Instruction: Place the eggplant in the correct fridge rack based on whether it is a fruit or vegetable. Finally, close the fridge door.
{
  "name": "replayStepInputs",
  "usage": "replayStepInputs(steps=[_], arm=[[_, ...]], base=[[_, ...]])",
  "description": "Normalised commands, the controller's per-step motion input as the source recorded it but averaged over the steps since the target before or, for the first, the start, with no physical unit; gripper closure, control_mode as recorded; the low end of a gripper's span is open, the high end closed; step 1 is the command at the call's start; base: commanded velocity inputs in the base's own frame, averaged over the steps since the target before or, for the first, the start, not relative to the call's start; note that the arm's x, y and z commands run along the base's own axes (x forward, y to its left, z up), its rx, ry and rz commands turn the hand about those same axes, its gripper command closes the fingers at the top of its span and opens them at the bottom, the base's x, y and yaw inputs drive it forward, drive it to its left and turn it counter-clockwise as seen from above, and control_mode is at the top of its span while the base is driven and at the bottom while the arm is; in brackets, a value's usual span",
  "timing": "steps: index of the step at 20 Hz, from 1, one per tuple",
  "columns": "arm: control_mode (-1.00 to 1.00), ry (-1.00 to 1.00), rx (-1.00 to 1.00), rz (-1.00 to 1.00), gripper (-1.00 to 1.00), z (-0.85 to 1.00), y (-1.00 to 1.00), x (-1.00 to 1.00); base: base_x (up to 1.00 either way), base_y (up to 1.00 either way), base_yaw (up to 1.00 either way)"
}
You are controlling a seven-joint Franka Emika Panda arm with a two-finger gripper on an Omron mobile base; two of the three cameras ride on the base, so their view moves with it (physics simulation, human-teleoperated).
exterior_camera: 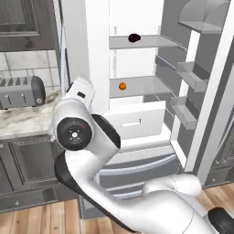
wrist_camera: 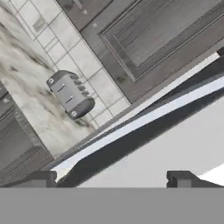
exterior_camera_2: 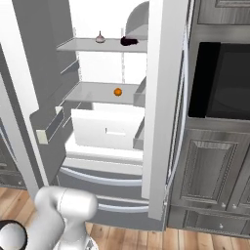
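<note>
Left base view: eggplant (exterior_camera: 134, 38) seen lying on the fridge rack (exterior_camera: 151, 42), the upper flat shelf, toward its back left part. Small orange ball (exterior_camera: 122, 86) rested on the shelf below. White drawer (exterior_camera: 137, 121) stood under that shelf, partly pulled forward. Fridge door (exterior_camera: 215, 91) hung wide open on the right, with grey door bins (exterior_camera: 192, 75) stacked along its inner face. Toaster (exterior_camera: 20, 93) sat on the marble table (exterior_camera: 23, 121) to the left of the fridge, well apart from the eggplant. White arm (exterior_camera: 87, 137) rose folded in the foreground, elbow bent in front of the lower fridge.

Right base view: eggplant (exterior_camera_2: 128, 41) again found on the upper rack (exterior_camera_2: 88, 45), near its right end, with a small pale bulb-shaped item (exterior_camera_2: 100, 37) just beside it to the left. Orange ball (exterior_camera_2: 117, 92) lay on the lower shelf. Dark oven (exterior_camera_2: 222, 83) set into the cabinets to the right of the fridge.

Hand view: claw (wrist_camera: 113, 178) released, jaws spread wide with nothing between them, fingertips (wrist_camera: 41, 178) at the bottom edge. Pointed at a white panel edge, with the toaster (wrist_camera: 70, 94) on the table (wrist_camera: 26, 100) beyond, under a tiled wall and a dark cabinet.
</note>
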Motion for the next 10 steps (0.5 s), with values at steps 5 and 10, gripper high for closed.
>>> replayStepInputs(steps=[5,10], arm=[[-1.00,0.13,-0.23,0.00,-1.00,-0.45,0.70,0.93],[-1.00,0.10,-0.23,-0.04,-1.00,-0.42,0.40,0.89]], base=[[0.00,0.00,0.00],[0.00,0.00,0.00]])
